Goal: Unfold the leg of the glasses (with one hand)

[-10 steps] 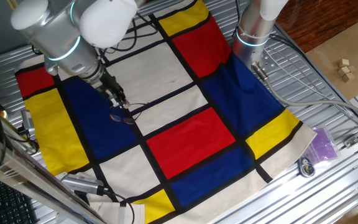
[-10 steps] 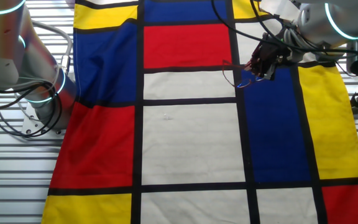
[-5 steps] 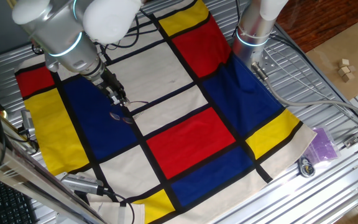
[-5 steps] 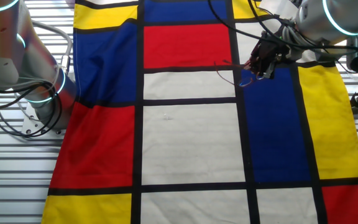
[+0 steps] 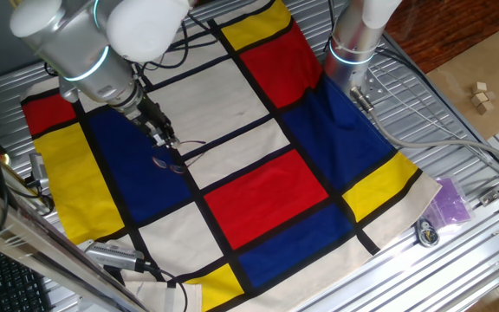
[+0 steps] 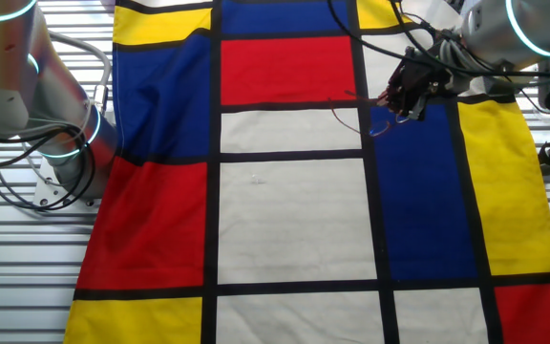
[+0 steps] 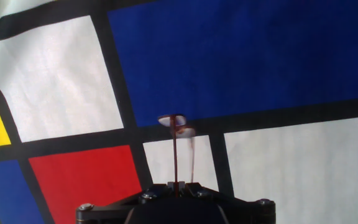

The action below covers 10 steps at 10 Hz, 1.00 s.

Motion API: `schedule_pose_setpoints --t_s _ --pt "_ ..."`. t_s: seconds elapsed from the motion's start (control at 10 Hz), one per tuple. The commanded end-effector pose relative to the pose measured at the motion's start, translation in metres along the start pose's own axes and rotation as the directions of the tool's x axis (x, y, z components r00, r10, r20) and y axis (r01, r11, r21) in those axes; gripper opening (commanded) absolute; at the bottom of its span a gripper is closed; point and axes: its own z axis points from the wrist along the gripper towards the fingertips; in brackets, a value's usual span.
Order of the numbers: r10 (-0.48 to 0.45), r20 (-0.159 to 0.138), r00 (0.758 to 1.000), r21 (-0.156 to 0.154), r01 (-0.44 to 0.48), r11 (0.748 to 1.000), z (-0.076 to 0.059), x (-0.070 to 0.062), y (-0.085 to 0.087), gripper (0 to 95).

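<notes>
Dark wire glasses (image 5: 173, 159) hang from the gripper above the black grid line between a blue square and a white square of the checked cloth (image 5: 267, 195), which has red, yellow, blue and white fields and covers the metal table (image 5: 466, 156). The gripper (image 5: 168, 145) of the grey arm (image 5: 85, 52) is raised over the cloth, just at the glasses. In the hand view, one thin reddish leg (image 7: 174, 155) runs straight from between the fingers out to the two small oval lenses (image 7: 178, 126), so the narrow jaws seem to pinch the end of this leg; the fingertips themselves are hidden by the black hand body. In the other fixed view, the glasses (image 6: 375, 122) are just beside the gripper (image 6: 404, 100), and a thin leg reaches over the white square.

A second arm base (image 5: 353, 43) stands at the far edge of the cloth. Near the table corner lie a purple packet (image 5: 449, 201) and a small round metal part (image 5: 426, 232). Small wooden blocks (image 5: 482, 97) rest on the wooden surface beyond.
</notes>
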Motion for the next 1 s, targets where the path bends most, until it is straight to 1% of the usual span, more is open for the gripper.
schedule_pose_setpoints --t_s 0.1,0.3,1.0 --pt "0.001 -0.012 1.000 0.001 -0.001 1.000 0.000 -0.001 0.000 0.0" --pt "-0.001 -0.033 0.999 0.002 0.001 1.000 0.000 -0.003 0.000 0.0" --pt "-0.004 -0.040 0.999 -0.001 0.004 1.000 0.004 -0.012 -0.006 0.0"
